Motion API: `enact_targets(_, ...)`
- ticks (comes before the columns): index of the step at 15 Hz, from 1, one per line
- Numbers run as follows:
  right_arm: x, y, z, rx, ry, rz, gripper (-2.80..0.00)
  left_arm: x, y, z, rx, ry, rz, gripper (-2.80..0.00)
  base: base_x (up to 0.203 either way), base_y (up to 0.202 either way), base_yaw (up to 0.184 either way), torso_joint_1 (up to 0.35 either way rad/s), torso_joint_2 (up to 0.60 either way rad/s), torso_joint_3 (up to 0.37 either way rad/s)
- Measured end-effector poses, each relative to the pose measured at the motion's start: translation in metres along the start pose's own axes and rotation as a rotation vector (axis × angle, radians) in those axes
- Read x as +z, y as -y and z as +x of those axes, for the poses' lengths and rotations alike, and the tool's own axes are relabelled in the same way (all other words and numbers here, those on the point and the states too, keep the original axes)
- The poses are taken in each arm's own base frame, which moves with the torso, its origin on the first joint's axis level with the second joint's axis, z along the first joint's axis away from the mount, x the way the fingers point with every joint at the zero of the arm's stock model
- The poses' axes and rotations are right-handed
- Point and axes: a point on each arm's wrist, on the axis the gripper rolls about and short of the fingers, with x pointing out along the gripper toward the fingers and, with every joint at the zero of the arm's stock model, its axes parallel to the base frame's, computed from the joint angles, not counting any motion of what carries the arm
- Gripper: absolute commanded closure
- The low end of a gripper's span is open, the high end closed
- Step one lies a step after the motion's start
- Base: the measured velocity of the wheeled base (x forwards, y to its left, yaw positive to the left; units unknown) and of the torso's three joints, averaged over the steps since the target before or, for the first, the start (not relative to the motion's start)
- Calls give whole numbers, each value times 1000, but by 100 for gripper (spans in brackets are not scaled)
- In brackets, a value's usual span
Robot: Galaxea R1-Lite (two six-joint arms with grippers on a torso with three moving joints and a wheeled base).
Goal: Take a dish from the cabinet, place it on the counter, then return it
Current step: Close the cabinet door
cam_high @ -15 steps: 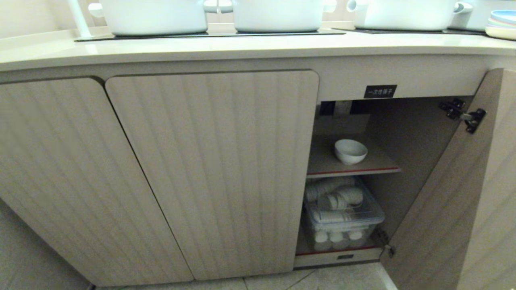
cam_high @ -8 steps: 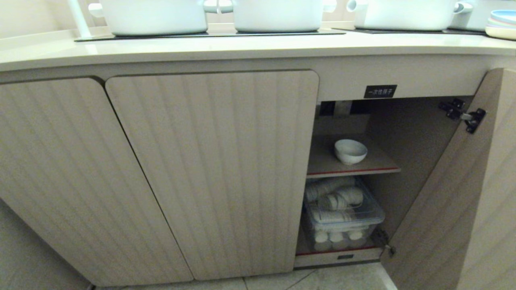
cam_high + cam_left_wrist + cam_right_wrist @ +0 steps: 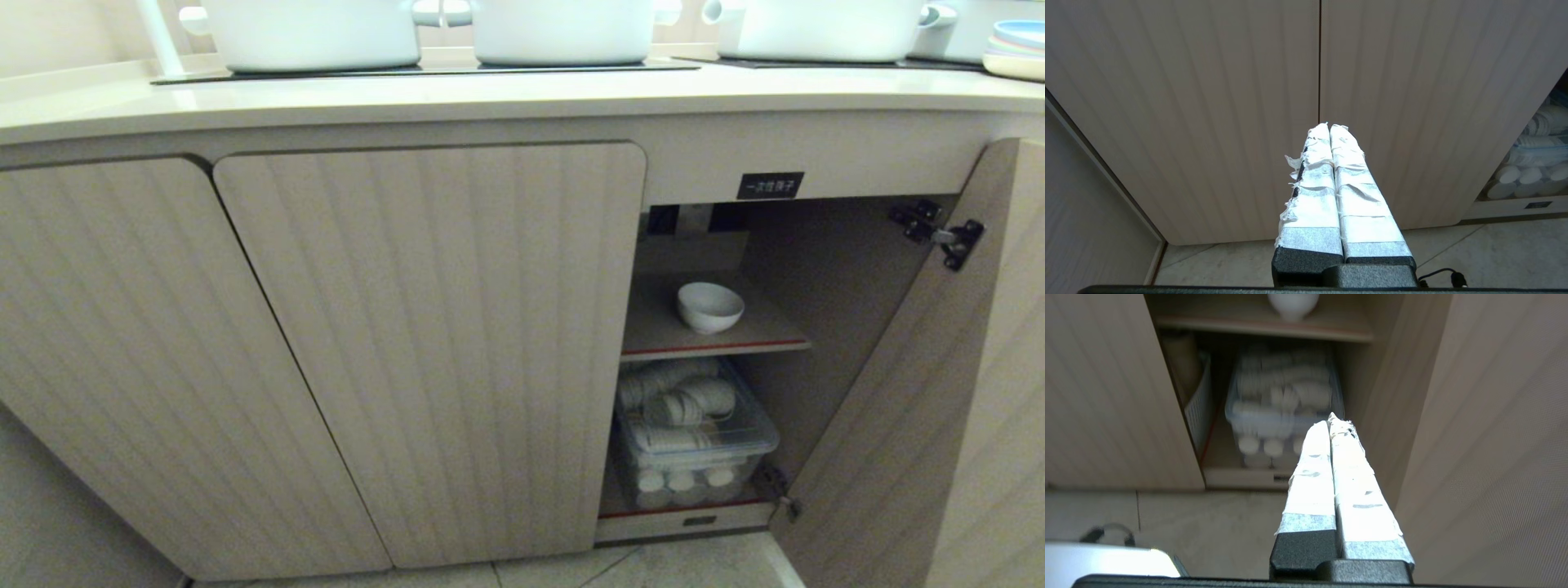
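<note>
The dish (image 3: 709, 306), a small white bowl, stands upright on the red-edged upper shelf (image 3: 718, 346) of the cabinet (image 3: 424, 343), whose right door (image 3: 922, 392) is swung open. Its underside (image 3: 1293, 303) also shows in the right wrist view. The cream counter (image 3: 490, 94) runs above. Neither arm appears in the head view. My right gripper (image 3: 1331, 420) is shut and empty, low before the open compartment, well short of the dish. My left gripper (image 3: 1329, 126) is shut and empty, facing the closed fluted doors (image 3: 1318, 61).
A clear tub (image 3: 694, 441) of stacked white cups fills the bottom shelf. Large white pots (image 3: 563, 28) sit on black cooktop panels (image 3: 424, 71). Pastel plates (image 3: 1016, 49) are stacked at the counter's far right. A white basket (image 3: 1198, 404) stands inside at the left. Tiled floor (image 3: 694, 563) lies below.
</note>
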Motion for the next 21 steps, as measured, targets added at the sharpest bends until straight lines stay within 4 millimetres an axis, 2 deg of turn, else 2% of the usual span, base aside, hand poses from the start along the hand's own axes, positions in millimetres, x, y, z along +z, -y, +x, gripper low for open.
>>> enact_targets(6,-1,0,-4,-14,49,123,0,0,0,0,0,0,-1,0,0,0,0,0,0,0)
enact_targets(21,-1,0,-4,-15,52,124,0,0,0,0,0,0,-1,0,0,0,0,0,0,0)
